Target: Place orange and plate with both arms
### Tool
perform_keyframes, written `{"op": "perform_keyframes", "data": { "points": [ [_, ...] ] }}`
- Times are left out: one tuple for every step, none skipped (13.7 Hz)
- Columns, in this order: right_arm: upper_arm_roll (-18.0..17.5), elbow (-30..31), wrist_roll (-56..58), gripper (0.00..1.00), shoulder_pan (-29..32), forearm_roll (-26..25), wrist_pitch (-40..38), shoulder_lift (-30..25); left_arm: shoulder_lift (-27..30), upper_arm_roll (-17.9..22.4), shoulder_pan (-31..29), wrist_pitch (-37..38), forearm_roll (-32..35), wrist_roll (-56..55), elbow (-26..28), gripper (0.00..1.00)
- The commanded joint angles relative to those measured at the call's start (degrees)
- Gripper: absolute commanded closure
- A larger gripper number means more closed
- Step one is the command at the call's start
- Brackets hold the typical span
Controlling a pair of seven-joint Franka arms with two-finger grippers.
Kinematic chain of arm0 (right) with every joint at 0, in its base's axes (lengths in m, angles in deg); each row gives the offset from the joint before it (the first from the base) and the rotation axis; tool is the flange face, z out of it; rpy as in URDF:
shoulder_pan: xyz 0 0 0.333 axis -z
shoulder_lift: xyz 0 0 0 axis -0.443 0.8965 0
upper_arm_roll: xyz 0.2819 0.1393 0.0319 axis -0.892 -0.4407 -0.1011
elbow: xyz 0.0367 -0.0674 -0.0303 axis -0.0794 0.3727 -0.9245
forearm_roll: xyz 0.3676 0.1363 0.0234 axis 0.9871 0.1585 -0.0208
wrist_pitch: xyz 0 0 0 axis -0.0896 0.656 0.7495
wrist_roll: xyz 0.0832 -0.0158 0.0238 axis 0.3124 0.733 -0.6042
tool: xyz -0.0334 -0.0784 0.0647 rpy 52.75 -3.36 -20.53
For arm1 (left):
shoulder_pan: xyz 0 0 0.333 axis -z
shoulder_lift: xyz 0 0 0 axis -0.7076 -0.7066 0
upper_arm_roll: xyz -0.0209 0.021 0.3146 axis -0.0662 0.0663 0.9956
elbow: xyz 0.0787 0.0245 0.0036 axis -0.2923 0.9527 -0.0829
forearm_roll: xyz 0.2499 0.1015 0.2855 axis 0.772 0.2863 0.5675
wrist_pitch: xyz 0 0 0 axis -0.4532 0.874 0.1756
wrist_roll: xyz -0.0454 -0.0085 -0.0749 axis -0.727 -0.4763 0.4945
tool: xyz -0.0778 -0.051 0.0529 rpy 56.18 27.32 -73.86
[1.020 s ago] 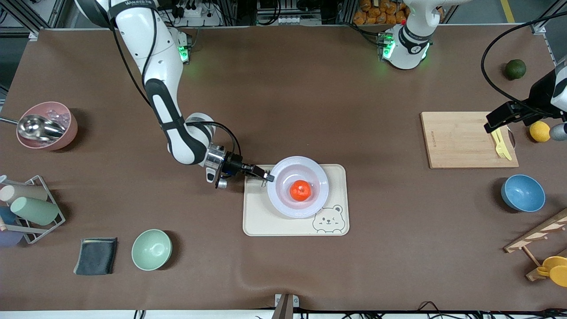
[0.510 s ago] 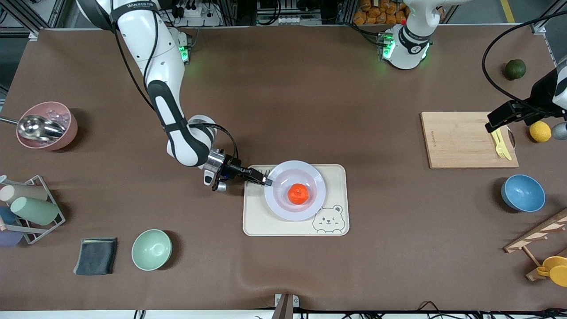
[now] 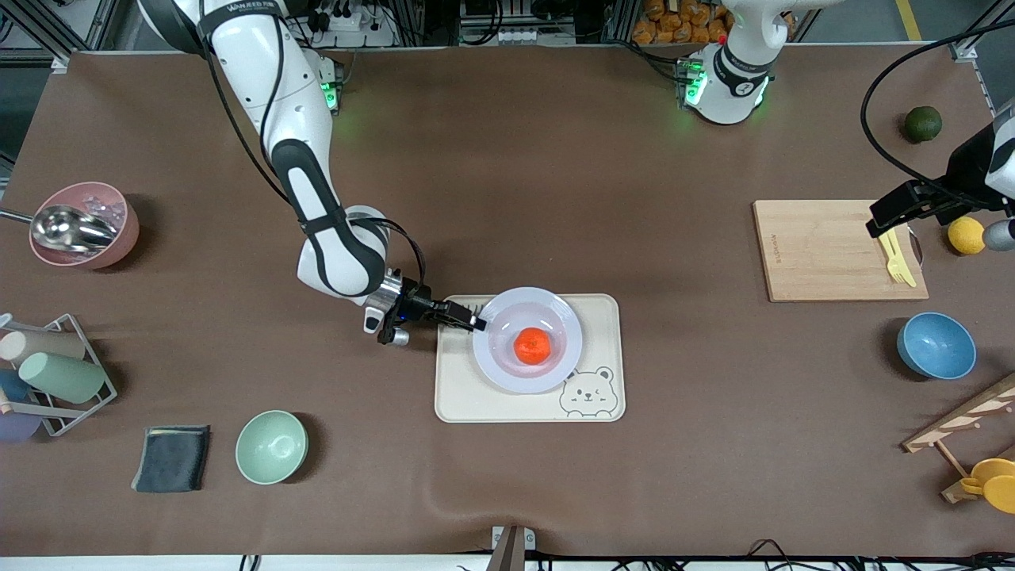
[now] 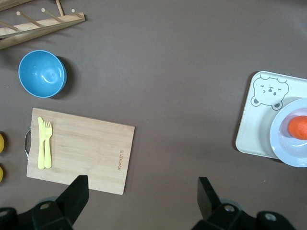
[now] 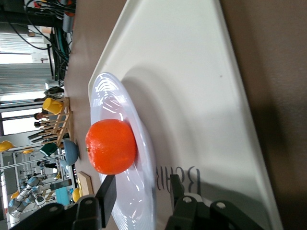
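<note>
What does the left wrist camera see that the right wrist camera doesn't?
Only the left wrist view shows the yellow knife and fork on the cutting board, the tray's bear drawing, and the left hand's wide-open fingers above bare table. Only the right wrist view shows the right hand, its fingers either side of the plate's rim. Both show the orange on the plate, the cream tray and the blue bowl.

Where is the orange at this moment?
In the front view, the orange lies in the middle of the plate, which rests on the cream bear-printed tray near the table's centre, beside the right gripper.
</note>
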Motion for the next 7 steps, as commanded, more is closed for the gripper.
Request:
{"op": "perform_keyframes", "data": {
  "points": [
    [-0.2, -1.3, -9.8, 0.49, 0.1, -7.9, 1.0, -0.9, 0.9, 0.2, -0.2, 0.7, -0.3, 1.5, 0.4, 0.00],
    [-0.2, -1.5, -14.2, 0.49, 0.5, -12.2, 0.9, -1.1, 0.9, 0.2, -0.2, 1.0, -0.3, 1.5, 0.3, 0.00],
    [-0.2, -1.9, -17.8, 0.48, 0.8, -16.1, 0.9, -1.5, 0.8, 0.2, -0.2, 1.0, -0.3, 1.5, 0.2, 0.00],
    [-0.1, -2.0, -20.3, 0.48, 0.9, -19.2, 0.9, -2.0, 0.9, 0.2, -0.2, 1.0, -0.3, 1.5, 0.1, 0.00],
    [0.0, -2.1, -22.4, 0.47, 1.7, -21.5, 0.6, -2.3, 0.9, 0.2, -0.2, 1.0, -0.3, 1.5, 0.1, 0.00],
    [-0.1, -2.4, -24.7, 0.42, 2.5, -23.7, 0.3, -2.8, 0.9, 0.2, -0.2, 1.1, -0.3, 1.5, 0.1, 0.00],
    [0.0, -2.6, -27.1, 0.41, 3.3, -27.4, -0.4, -3.1, 0.9, 0.2, -0.2, 1.0, -0.3, 1.5, 0.0, 0.00]
  ]
}}
